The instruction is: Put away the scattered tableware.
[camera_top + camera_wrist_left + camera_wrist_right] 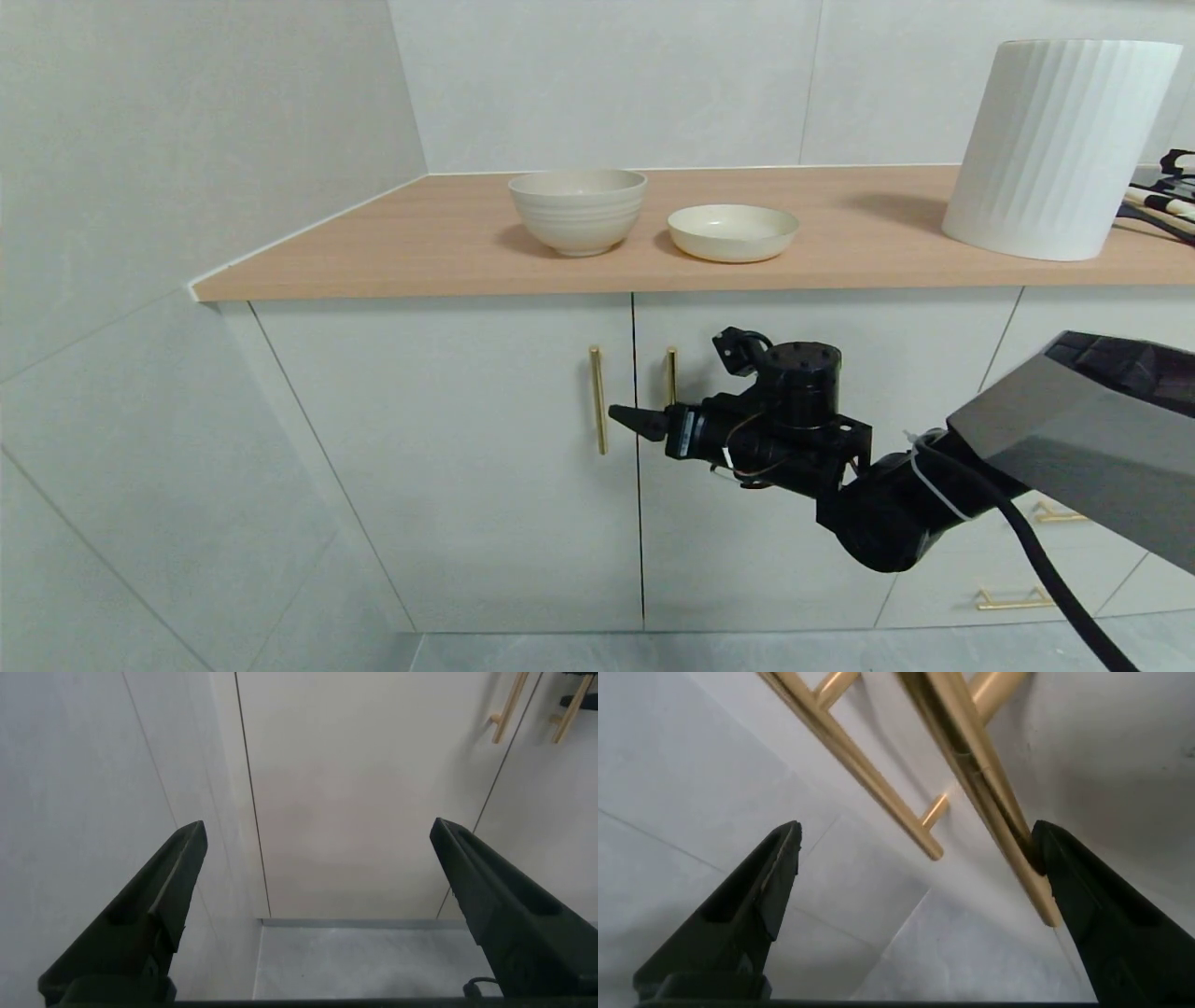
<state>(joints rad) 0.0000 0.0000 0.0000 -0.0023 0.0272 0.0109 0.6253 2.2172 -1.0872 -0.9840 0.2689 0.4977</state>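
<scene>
right arm (878, 518) stretched level toward cabinet handles (598, 399), jaws wide open

Your head cam sits high, facing forward and a bit down: worktop (448, 252) in the wall corner up top, cabinet doors (448, 448) below, mid range. Your left wrist cam looks out through the left end effector (318, 826) at the lower doors and floor (355, 961), standing well back. Your right wrist cam looks through the right end effector (915, 835), right up close on the two brass handles (868, 765). All three views share those handles and the door fronts.
</scene>
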